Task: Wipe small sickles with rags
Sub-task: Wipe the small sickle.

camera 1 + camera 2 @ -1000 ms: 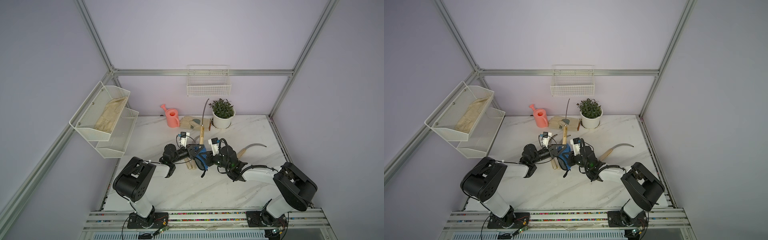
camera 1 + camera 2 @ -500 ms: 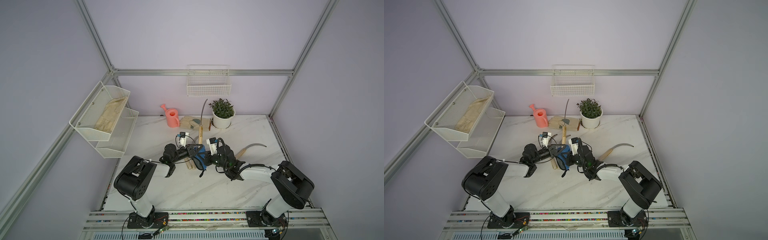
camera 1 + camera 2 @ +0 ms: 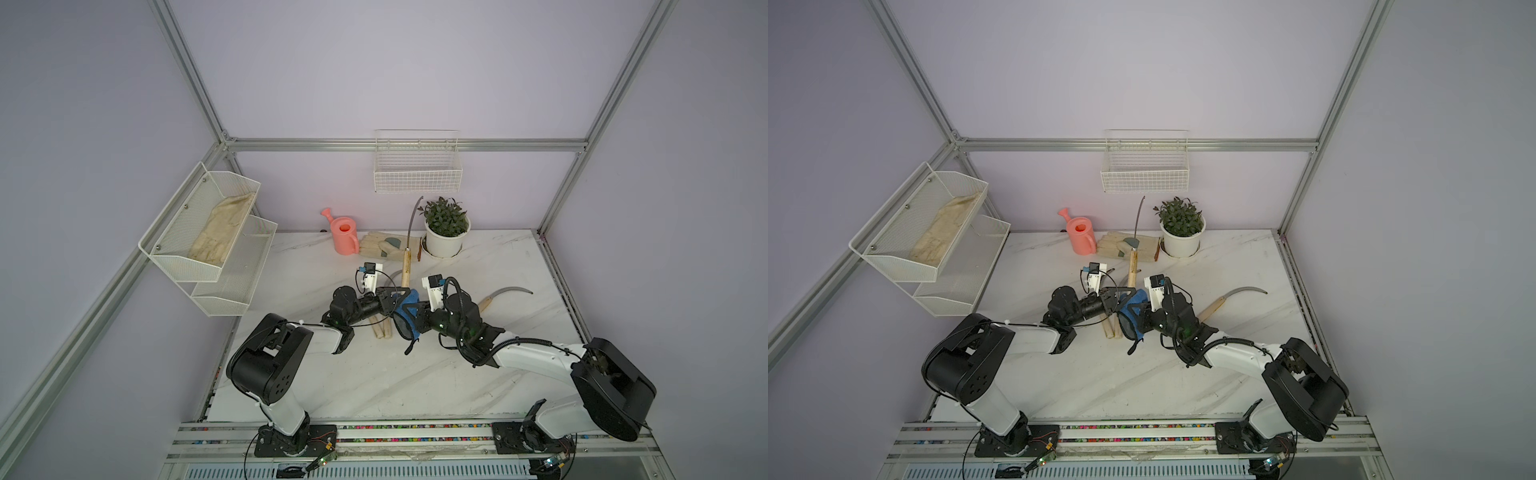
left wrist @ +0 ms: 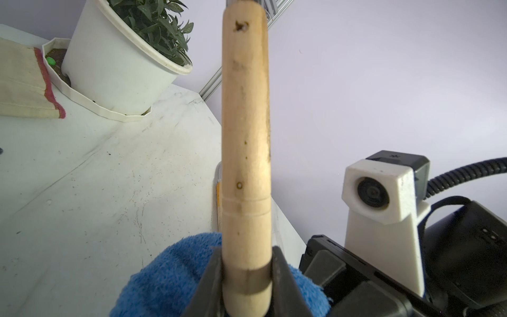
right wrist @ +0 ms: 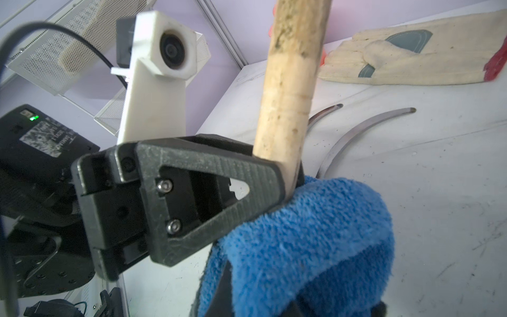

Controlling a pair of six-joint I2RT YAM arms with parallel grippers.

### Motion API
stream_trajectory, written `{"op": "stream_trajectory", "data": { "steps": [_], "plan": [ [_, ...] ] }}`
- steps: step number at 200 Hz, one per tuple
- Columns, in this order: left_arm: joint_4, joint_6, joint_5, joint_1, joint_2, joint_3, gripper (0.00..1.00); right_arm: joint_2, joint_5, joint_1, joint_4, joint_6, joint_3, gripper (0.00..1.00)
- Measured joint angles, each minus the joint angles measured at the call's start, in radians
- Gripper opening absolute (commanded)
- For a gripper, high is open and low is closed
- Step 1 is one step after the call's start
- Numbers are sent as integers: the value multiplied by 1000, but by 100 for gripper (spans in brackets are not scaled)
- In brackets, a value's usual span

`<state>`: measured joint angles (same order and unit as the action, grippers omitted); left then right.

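A sickle (image 3: 406, 264) is being gripped at the butt of its handle by the left gripper (image 3: 388, 301), whose fingers (image 4: 208, 282) are being pressed narrow against the wood on both sides; the handle is being held off the desk (image 3: 374, 374), tilted, with the blade rising toward the back wall. The rag (image 3: 405, 309) is being carried by the right gripper (image 3: 417, 321) and pressed against the handle's lower end, just beside the left fingers; the right fingers are being hidden by the cloth, but seem to be closed on it. Two more sickles (image 3: 382, 330) are being seen lying side by side on the desk under the grippers; a fourth sickle (image 3: 503, 293) is being seen lying well apart from them, beyond the right wrist. Gloves (image 3: 378, 249) and a potted plant (image 3: 445, 232) are being seen at the back of the desk.
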<state>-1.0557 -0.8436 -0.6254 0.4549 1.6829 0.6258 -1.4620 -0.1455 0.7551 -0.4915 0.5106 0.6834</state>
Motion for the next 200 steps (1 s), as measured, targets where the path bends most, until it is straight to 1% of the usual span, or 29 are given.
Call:
{"op": "stream_trajectory", "data": {
  "steps": [28, 56, 77, 102, 135, 163, 178, 191, 200],
  "plan": [
    [32, 11, 15, 0, 0, 0, 0, -55, 27, 43, 7, -3, 37, 0],
    [53, 21, 22, 2, -1, 0, 0, -56, 59, 52, 25, -7, 38, 0],
    [58, 25, 29, 8, -5, 0, 0, -45, 67, 39, 39, -11, 37, 0],
    [57, 29, 41, 15, -16, 0, 0, -30, 44, 11, 39, -11, 34, 0],
    [68, 45, 49, 18, -22, 0, 0, -34, 35, 23, 39, -11, 34, 0],
    [120, 71, 64, 19, -26, 0, 0, -55, 49, 29, 42, -17, 36, 0],
    [151, 85, 78, 24, -37, 0, 0, -56, 49, 16, 43, -13, 32, 0],
    [177, 105, 97, 30, -55, 0, 0, -60, 8, -18, 27, 7, 22, 0],
    [197, 119, 115, 34, -68, 0, 0, -71, -41, -63, 2, 26, 11, 0]
  ]
}}
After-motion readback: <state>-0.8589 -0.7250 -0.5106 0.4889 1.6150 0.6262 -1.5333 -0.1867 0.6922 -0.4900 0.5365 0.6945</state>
